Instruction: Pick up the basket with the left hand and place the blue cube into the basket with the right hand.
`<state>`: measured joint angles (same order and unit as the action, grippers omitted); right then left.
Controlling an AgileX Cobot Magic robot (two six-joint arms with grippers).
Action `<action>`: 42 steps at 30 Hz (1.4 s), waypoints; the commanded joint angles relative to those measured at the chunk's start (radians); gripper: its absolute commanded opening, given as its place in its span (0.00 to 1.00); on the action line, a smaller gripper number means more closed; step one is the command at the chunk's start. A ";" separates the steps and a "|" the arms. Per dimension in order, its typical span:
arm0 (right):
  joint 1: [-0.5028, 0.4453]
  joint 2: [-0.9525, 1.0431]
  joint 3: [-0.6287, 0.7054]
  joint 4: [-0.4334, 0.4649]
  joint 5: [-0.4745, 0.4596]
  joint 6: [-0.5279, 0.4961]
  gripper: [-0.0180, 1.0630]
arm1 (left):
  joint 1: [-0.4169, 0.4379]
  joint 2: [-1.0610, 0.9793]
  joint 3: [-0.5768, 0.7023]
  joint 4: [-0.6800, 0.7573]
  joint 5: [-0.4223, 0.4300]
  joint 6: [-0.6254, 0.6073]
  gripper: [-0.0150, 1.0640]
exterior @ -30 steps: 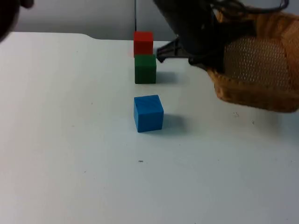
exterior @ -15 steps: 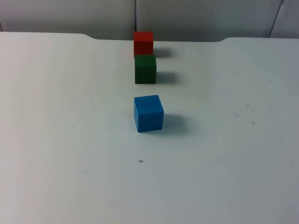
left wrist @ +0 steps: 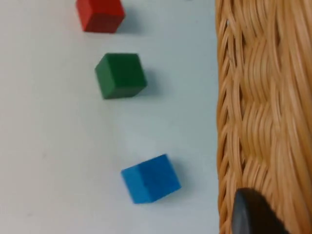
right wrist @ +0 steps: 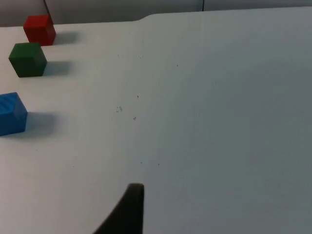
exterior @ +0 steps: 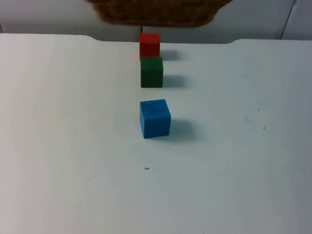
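A blue cube (exterior: 155, 118) sits on the white table (exterior: 73, 146) near its middle, also seen as the blue cube (left wrist: 150, 178) from the left wrist and the blue cube (right wrist: 10, 113) from the right wrist. The woven wicker basket (exterior: 156, 12) hangs in the air above the table's far edge. Its wall (left wrist: 263, 97) is close before the left wrist camera, and my left gripper (left wrist: 251, 214) is shut on the basket. My right gripper (right wrist: 129, 214) waits above bare table to the right of the cubes, well apart from the blue cube.
A green cube (exterior: 151, 71) stands just behind the blue one, and a red cube (exterior: 149, 45) behind that, by the table's far edge under the basket. The grey partition wall (exterior: 253, 19) closes the back.
One second ago the basket and a dark arm were at the upper right of the top view. Then they left it. Now the basket hangs at the upper middle. The cubes have not moved.
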<state>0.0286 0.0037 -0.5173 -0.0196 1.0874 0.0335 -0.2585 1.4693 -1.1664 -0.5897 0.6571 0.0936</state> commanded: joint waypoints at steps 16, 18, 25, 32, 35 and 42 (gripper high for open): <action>-0.005 -0.004 0.009 0.006 -0.009 -0.007 0.98 | 0.526 -0.371 0.576 -0.210 0.146 0.454 0.01; -0.005 -0.004 0.009 0.008 -0.009 -0.009 0.98 | 0.544 -0.382 0.608 -0.195 0.161 0.478 0.01; -0.005 -0.004 0.002 0.027 -0.006 -0.011 0.98 | 0.545 -0.382 0.682 -0.207 0.198 0.549 0.01; -0.005 -0.004 -0.079 0.036 -0.043 -0.011 0.97 | 0.545 -0.382 0.675 -0.225 0.264 0.605 0.01; -0.005 0.020 -0.110 0.062 -0.048 -0.011 0.97 | 0.545 -0.382 0.657 -0.201 0.298 0.607 0.01; -0.005 0.187 -0.162 0.132 -0.110 -0.072 0.97 | 0.545 -0.377 0.638 -0.185 0.321 0.614 0.01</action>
<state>0.0286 0.1681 -0.6657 0.1031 1.0096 -0.0221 0.2824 1.0975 -0.5153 -0.7521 0.9582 0.7037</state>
